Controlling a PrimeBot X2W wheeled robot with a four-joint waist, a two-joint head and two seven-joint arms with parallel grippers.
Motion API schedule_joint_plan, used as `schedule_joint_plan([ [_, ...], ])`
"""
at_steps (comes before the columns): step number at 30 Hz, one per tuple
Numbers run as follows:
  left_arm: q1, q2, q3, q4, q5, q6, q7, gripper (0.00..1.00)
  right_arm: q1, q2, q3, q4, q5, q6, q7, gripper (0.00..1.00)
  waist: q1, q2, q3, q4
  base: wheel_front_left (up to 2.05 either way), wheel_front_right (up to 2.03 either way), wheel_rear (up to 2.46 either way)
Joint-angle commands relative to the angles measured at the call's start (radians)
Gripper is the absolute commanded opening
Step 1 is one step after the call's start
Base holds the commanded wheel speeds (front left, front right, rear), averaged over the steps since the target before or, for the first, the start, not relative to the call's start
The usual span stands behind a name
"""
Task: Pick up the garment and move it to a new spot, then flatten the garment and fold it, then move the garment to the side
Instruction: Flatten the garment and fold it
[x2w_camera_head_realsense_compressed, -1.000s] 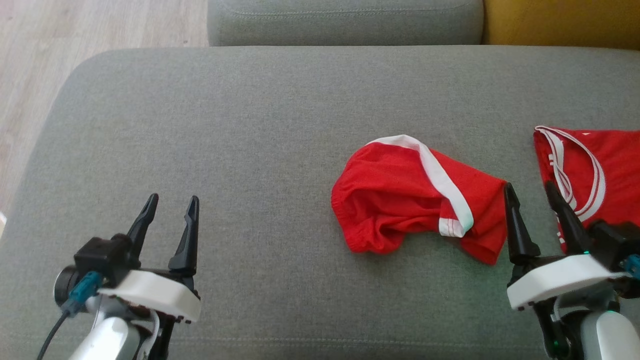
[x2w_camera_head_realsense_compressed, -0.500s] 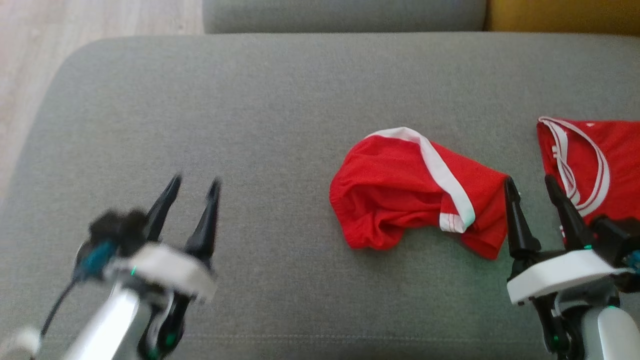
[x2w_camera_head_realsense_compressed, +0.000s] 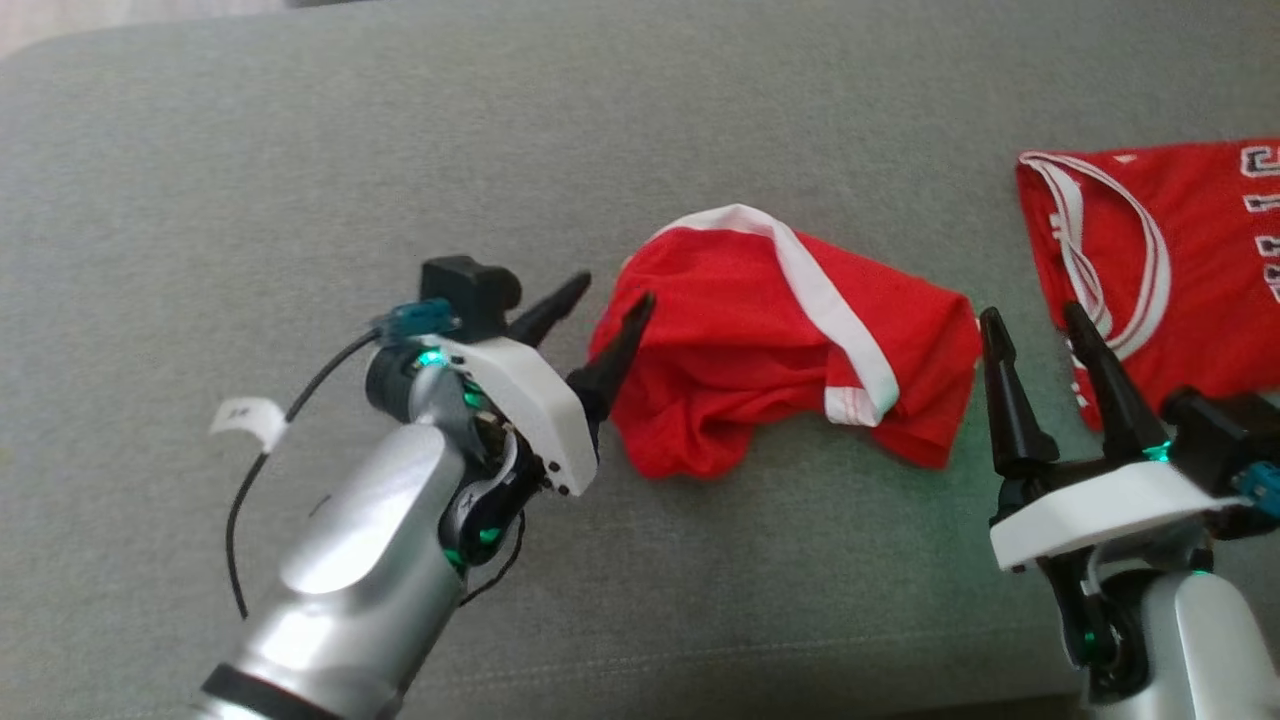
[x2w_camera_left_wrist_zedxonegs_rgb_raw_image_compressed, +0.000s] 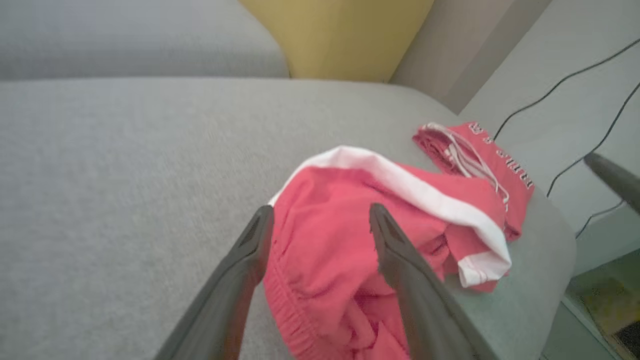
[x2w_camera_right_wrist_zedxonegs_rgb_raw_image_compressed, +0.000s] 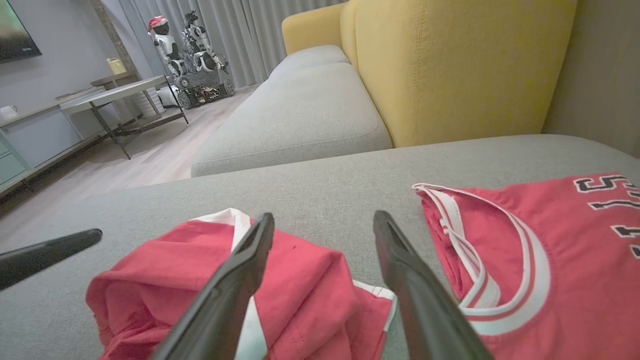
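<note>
The garment (x2w_camera_head_realsense_compressed: 740, 330) is a pair of red shorts with a white side stripe, lying crumpled on the grey cushion (x2w_camera_head_realsense_compressed: 300, 150). My left gripper (x2w_camera_head_realsense_compressed: 615, 290) is open at the shorts' left edge, one fingertip over the red cloth. In the left wrist view the garment (x2w_camera_left_wrist_zedxonegs_rgb_raw_image_compressed: 320, 260) shows between and beyond the open left gripper (x2w_camera_left_wrist_zedxonegs_rgb_raw_image_compressed: 321, 209). My right gripper (x2w_camera_head_realsense_compressed: 1031, 313) stands open just right of the shorts, with nothing between its fingers. In the right wrist view the garment (x2w_camera_right_wrist_zedxonegs_rgb_raw_image_compressed: 310, 270) lies under the open right gripper (x2w_camera_right_wrist_zedxonegs_rgb_raw_image_compressed: 323, 216).
A second red piece, a jersey (x2w_camera_head_realsense_compressed: 1190, 260) with white trim and lettering, lies flat at the far right, close to my right gripper. In the right wrist view, a yellow sofa back (x2w_camera_right_wrist_zedxonegs_rgb_raw_image_compressed: 450, 65) rises behind the cushion. The cushion's front edge runs near the bottom of the head view.
The head camera has tipped down and shifted. My left arm has swung right and forward from the cushion's left part to the shorts' left edge. The right gripper has hardly moved.
</note>
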Motion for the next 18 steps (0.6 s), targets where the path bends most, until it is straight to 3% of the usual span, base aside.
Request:
schedule_joint_plan([
  [1, -0.055, 0.007, 0.032, 0.010, -0.017, -0.011, 0.011, 1.00, -0.035, -0.005, 0.025, -0.028, 0.010, -0.001, -0.011, 1.00, 0.0000, 0.0000, 0.012, -0.016, 0.00, 0.00, 0.00],
  [6, -0.071, -0.013, 0.022, 0.117, -0.059, -0.033, 0.054, 1.00, -0.034, -0.005, 0.020, -0.022, 0.018, -0.001, -0.018, 1.00, 0.0000, 0.0000, 0.016, -0.023, 0.00, 0.00, 0.00],
  [8, -0.078, -0.018, 0.019, 0.142, -0.080, -0.045, 0.061, 0.00, -0.033, -0.005, 0.016, -0.019, 0.024, -0.001, -0.019, 1.00, 0.0000, 0.0000, 0.017, -0.022, 0.00, 0.00, 0.00],
  [13, -0.111, -0.002, 0.014, 0.153, -0.061, -0.054, -0.005, 0.00, -0.038, -0.005, 0.009, -0.016, 0.040, -0.001, -0.023, 1.00, 0.0000, 0.0000, 0.017, -0.007, 0.00, 0.00, 0.00],
  [18, -0.167, 0.040, 0.036, 0.117, 0.035, 0.011, -0.179, 0.00, -0.041, -0.005, 0.005, -0.012, 0.049, -0.001, -0.019, 1.00, 0.0000, 0.0000, 0.011, 0.010, 0.00, 0.00, 0.00],
])
